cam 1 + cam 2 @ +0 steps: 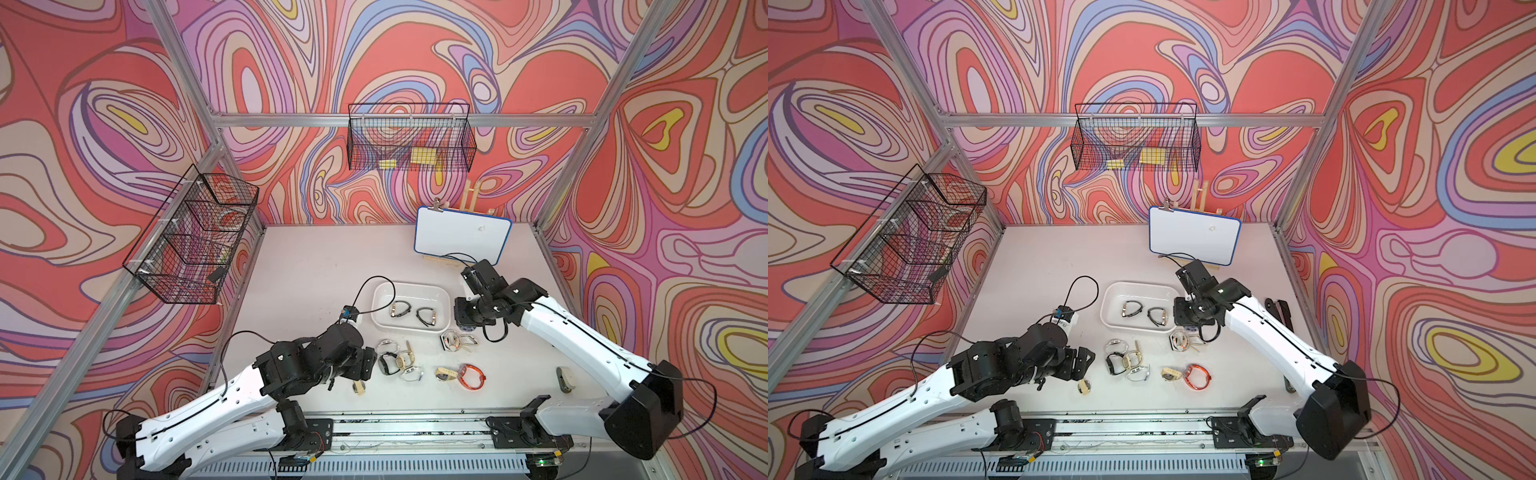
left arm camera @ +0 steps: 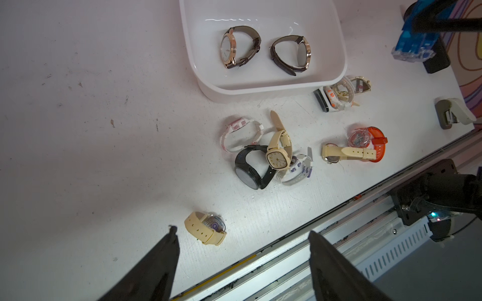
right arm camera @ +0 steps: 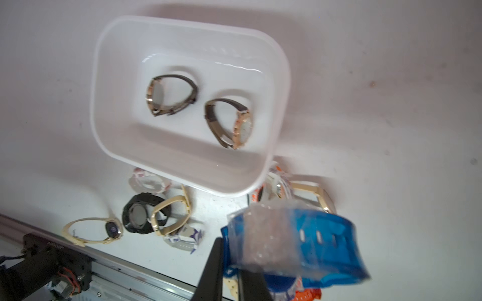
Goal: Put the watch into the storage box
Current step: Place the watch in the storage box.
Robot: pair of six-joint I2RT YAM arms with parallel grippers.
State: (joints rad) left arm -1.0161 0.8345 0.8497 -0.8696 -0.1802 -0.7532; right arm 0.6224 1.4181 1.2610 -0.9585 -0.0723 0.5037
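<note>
You've got a scuffed white tabletop (image 1: 316, 266) with a blue-edged whiteboard (image 1: 461, 239) propped at its back edge, right of centre. The storage box (image 1: 409, 296) sits about mid-tabletop, a bit toward the right edge, with its long side running along the front edge. Two brown-strap watches (image 1: 400, 309) lie inside it side by side, apart, straps buckled into loops.

Your right end effector (image 3: 232, 272) is clenched on the blue watch (image 3: 313, 234), which has a translucent blue strap with clear wrap over it, pinched between the black fingers. The blue watch is up off the tabletop, just beside the box corner that faces the tabletop's front-right corner. It is outside the box.

Your left end effector (image 2: 242, 232) is released, jaws wide with nothing between them. It hovers above the tabletop near the front edge. A cream watch (image 2: 206, 230) lies just beside one finger, not touching it.

The loose watches lie between the box and the front edge:
- A black watch (image 2: 247, 169) is tangled with a square-faced cream watch (image 2: 277, 156) and a white-purple watch (image 2: 297, 172).
- A white-pink watch (image 2: 240, 133) sits just behind them.
- Toward the right edge, an orange watch (image 2: 370, 140) touches a cream-strap watch (image 2: 347, 152).
- A white-orange watch (image 2: 333, 96) lies right at the box's front-right corner.
</note>
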